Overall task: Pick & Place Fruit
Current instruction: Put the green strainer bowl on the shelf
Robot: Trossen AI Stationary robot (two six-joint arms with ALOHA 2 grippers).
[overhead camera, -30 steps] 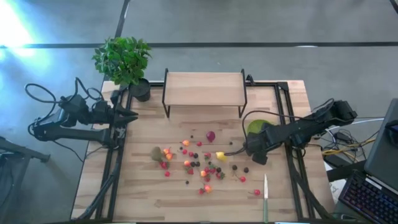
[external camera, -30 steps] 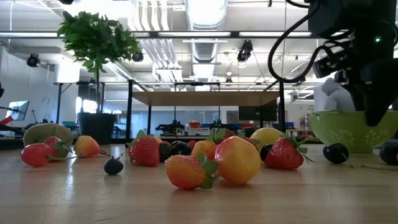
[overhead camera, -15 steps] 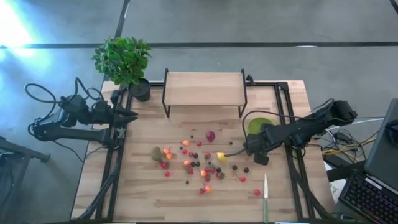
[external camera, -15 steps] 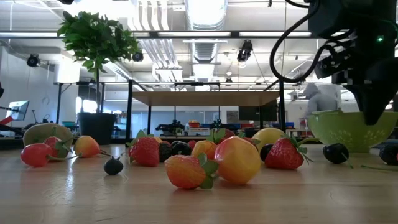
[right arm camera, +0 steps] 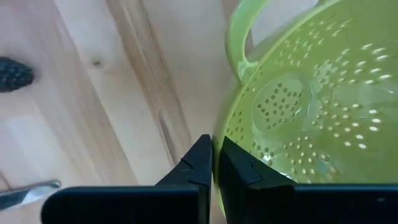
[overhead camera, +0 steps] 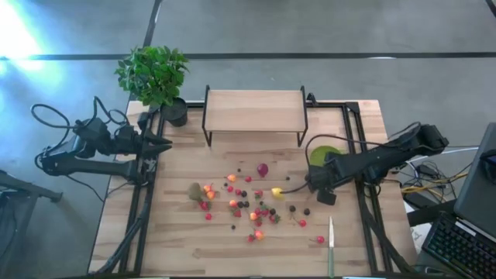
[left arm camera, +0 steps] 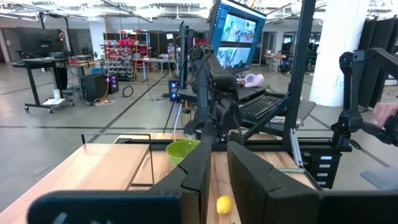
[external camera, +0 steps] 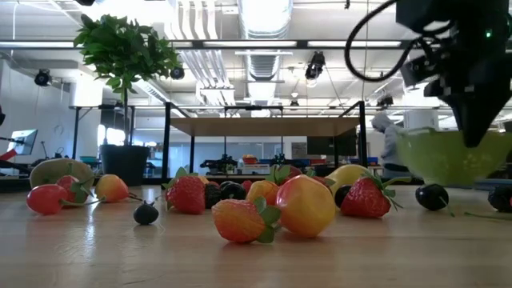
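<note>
Right gripper (right arm camera: 214,165) fingers clamped on rim of lime-green perforated plastic bowl (right arm camera: 298,106) near the surface's right edge, likely to reposition it for loading. Small toy fruits (overhead camera: 252,203) lie scattered mid-surface. Left gripper (overhead camera: 159,143) waits at left edge, fingers slightly open.

Pale wooden surface (overhead camera: 178,240), black-framed. Scattered mid-surface: small fruit (overhead camera: 248,205), with a brown kiwi (overhead camera: 194,191) at the cluster's left edge. A potted plant (overhead camera: 155,77) and a low wooden shelf (overhead camera: 254,110) are set along the back. A green-handled knife (overhead camera: 331,246) is laid at front right.
</note>
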